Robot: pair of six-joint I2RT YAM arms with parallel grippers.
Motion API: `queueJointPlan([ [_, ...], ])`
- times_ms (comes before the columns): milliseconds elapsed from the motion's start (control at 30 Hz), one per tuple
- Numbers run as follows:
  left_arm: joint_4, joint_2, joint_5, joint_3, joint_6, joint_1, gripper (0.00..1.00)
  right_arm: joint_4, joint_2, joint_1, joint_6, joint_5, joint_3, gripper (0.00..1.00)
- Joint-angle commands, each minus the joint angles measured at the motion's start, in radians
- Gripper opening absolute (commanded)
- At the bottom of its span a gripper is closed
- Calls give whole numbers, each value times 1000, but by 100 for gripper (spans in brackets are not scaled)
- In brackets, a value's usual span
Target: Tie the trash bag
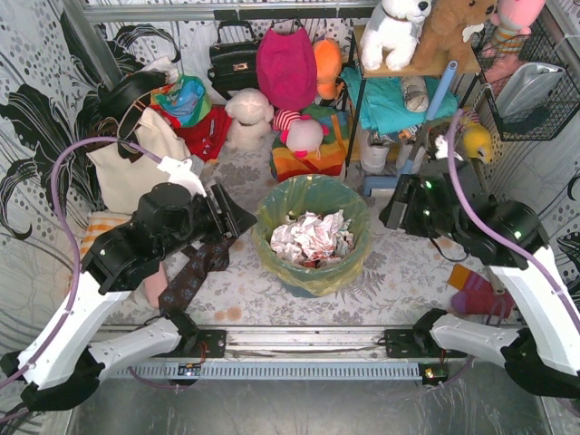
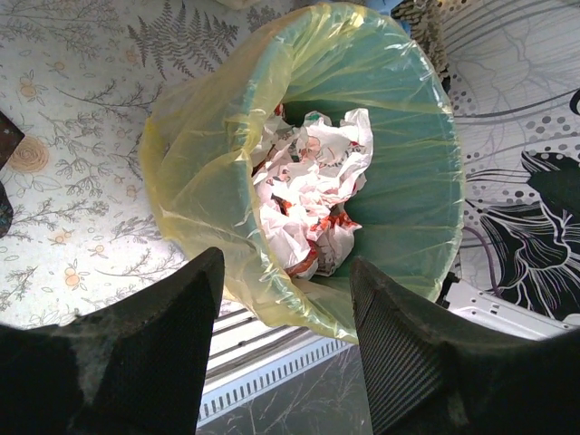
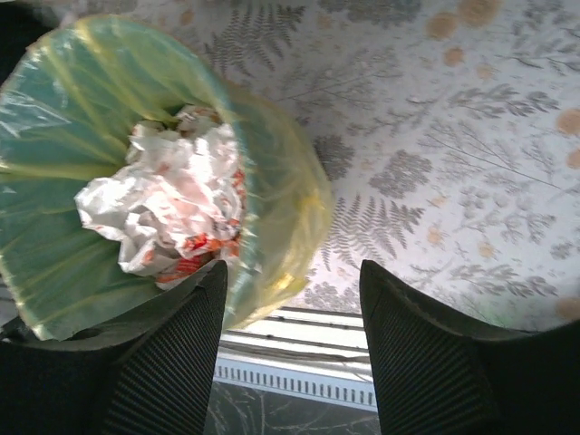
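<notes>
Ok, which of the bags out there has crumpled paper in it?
The translucent yellow-green trash bag in the middle; the cream tote and black handbag behind show no paper.

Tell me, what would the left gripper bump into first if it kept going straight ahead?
Probably the trash bag: its near yellow rim sits right ahead of the open left gripper in the wrist view. How far away is unclear.

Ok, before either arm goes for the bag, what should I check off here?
1. Left jaws open: ok.
2. Right jaws open: ok.
3. Bag rim spread wide, unobstructed: ok.
4. Paper sits below the rim: ok.
5. Rim gripped: not ok, neither jaws closed on it.
6. Bag free of tears: cannot tell.
</notes>
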Motion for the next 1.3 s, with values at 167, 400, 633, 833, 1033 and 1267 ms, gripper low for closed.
queueJointPlan([
  [167,69,66,38,-24,43,-4,66,27,-196,6,90,6,-315,60],
  [400,34,132,42,-50,89,-3,67,376,-315,6,182,-142,-652,59],
  [633,43,137,46,-72,90,-4,68,555,-370,5,255,-157,-820,59],
  [833,42,138,51,-70,90,-4,67,564,-382,6,275,-161,-833,59],
  [1033,33,139,50,-68,91,-4,66,510,-396,6,267,-154,-792,58],
  [1267,29,141,54,-67,87,-4,65,531,-391,7,270,-165,-799,57],
])
